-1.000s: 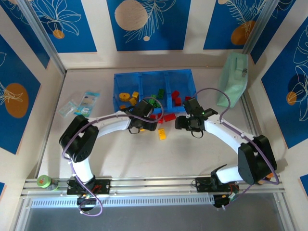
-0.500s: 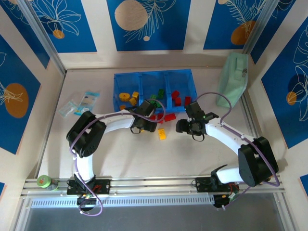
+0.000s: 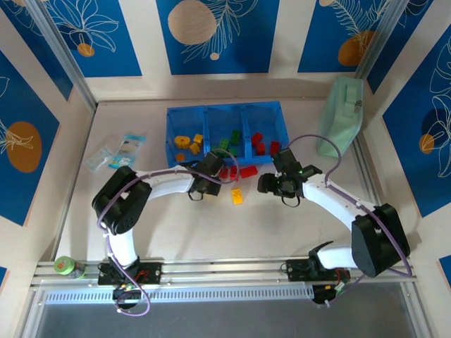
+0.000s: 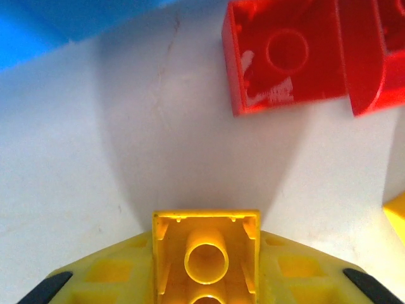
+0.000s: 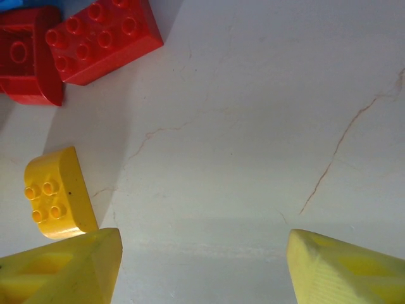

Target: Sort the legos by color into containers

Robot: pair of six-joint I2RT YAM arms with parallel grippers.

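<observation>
Squeezed shut with the left gripper (image 4: 205,278) on a small yellow plastic brick (image 4: 205,244), after standing wide apart a second ago. Pulled back a little from the see-through blue plastic tray (image 3: 225,108). Nudged the right arm's black elbow (image 3: 380,239) outward.
</observation>
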